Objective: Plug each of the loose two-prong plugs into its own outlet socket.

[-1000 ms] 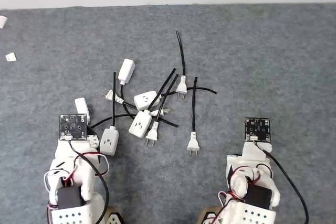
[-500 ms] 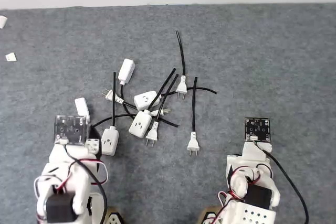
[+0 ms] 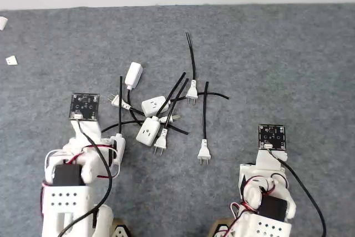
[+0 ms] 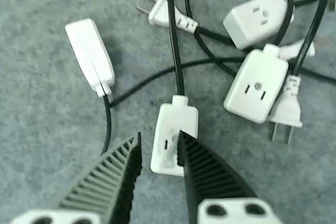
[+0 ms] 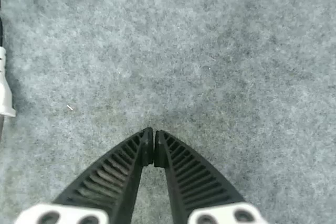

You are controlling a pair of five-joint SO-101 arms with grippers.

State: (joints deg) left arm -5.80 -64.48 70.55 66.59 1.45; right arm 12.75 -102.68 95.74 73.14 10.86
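Several white outlet sockets and two-prong plugs on black cords lie tangled mid-table. In the left wrist view my left gripper is open just above the near end of one socket, which lies partly between the fingertips. Beyond it lie a second socket, a third socket, a plug and another plug. From above, the left arm covers part of that near socket. My right gripper is shut on nothing over bare carpet, and a loose plug lies to its left.
A white block-shaped socket lies left of the near socket. Another white socket and a plug lie farther back. Grey carpet covers the table. Small white scraps sit at the far left.
The left arm has swung a little right, bringing its gripper over the near socket. The right arm has not moved, and the plugs and sockets lie as before.
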